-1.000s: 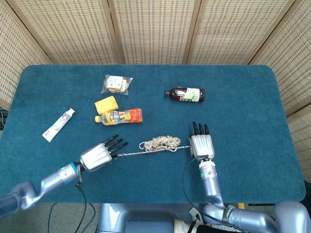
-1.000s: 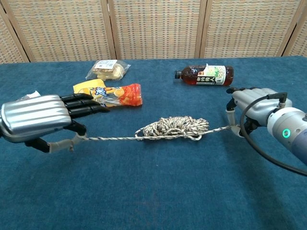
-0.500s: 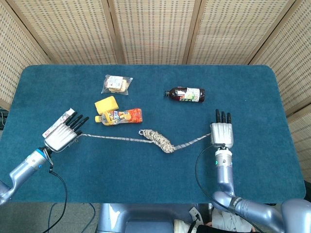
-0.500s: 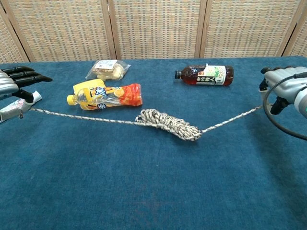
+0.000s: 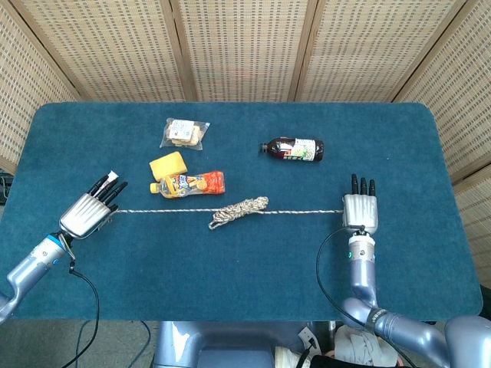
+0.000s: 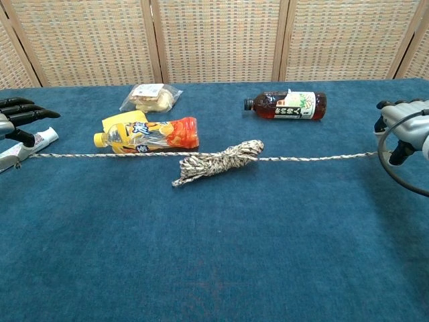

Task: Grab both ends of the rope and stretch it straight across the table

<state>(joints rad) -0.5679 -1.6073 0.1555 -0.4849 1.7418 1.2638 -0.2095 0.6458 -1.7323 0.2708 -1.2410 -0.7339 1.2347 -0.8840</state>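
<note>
A speckled rope runs taut and nearly straight across the blue table, with a bunched coil still in its middle. My left hand holds the rope's left end near the table's left side, dark fingers pointing up and away. At the right side my right hand holds the other end. In the chest view both hands sit at the frame edges and are partly cut off.
Behind the rope lie an orange drink bottle, a yellow packet, a clear snack bag and a brown bottle on its side. A white tube lies by my left hand. Wicker screens stand behind the table.
Both hands moved outward, left hand far to the left and right hand to the right. The rope pulled out from a slack bundle into a straight line, and the coil shrank and shifted.
</note>
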